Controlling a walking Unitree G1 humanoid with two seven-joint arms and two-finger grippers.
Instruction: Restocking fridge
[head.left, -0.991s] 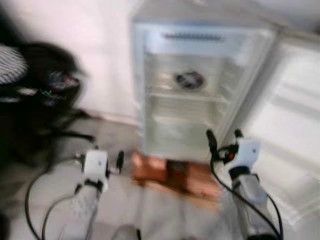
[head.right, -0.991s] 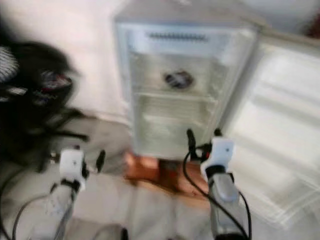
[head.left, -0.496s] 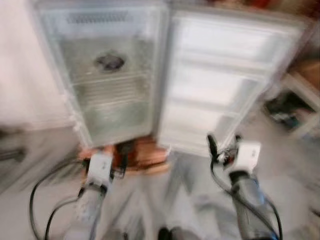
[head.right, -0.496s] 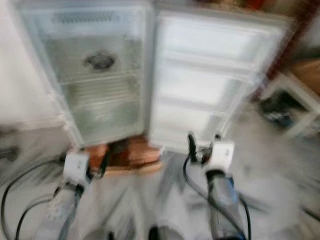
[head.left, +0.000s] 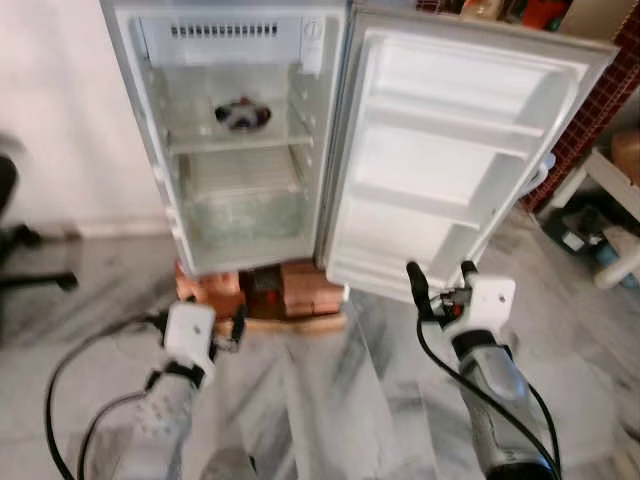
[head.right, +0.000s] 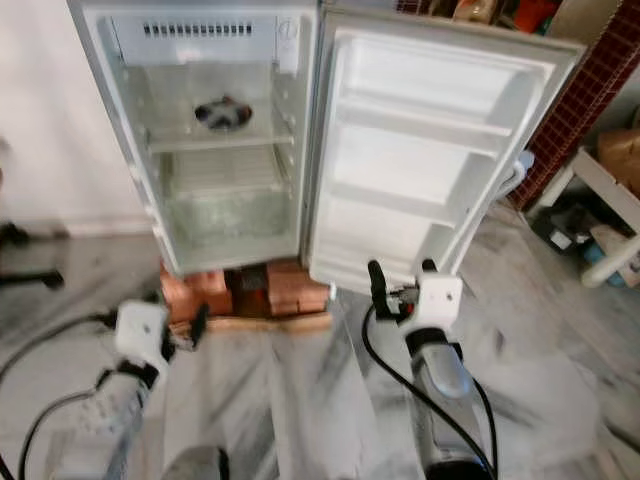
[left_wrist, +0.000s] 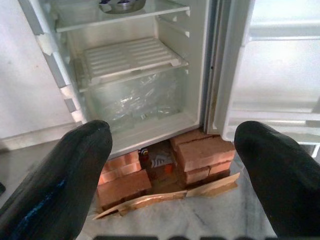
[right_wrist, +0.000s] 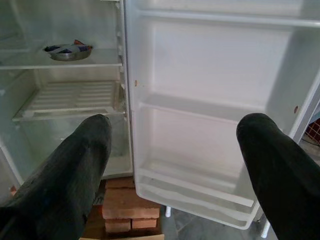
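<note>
One small white fridge (head.left: 235, 140) is seen standing open on a base of red bricks (head.left: 262, 293), its single door (head.left: 455, 160) swung wide to the robot's right. Inside, two shelves can be counted: an upper glass one carrying one metal dish (head.left: 242, 113) with something dark in it (what it holds cannot be made out), and below it a white slatted rack (left_wrist: 131, 56) over a clear drawer. Three shelf ledges are counted on the inner face of the door. A thin board (left_wrist: 165, 196) is laid under the bricks on the grey marbled floor (head.left: 340, 400).

Two grippers are held low in front of the fridge. The left gripper (head.left: 232, 326) is set before the bricks, near the fridge's lower left corner; the right gripper (head.left: 438, 283) is placed just below the door's bottom edge. Both are spread wide, fingers (right_wrist: 70, 170) well apart, and nothing is grasped by either.

Compared with half a second ago, the blur is gone, and the fridge is framed a little further to the right and seen sharply; this is accounted for by the camera's own motion, while the grippers are kept at much the same spots in view.
</note>
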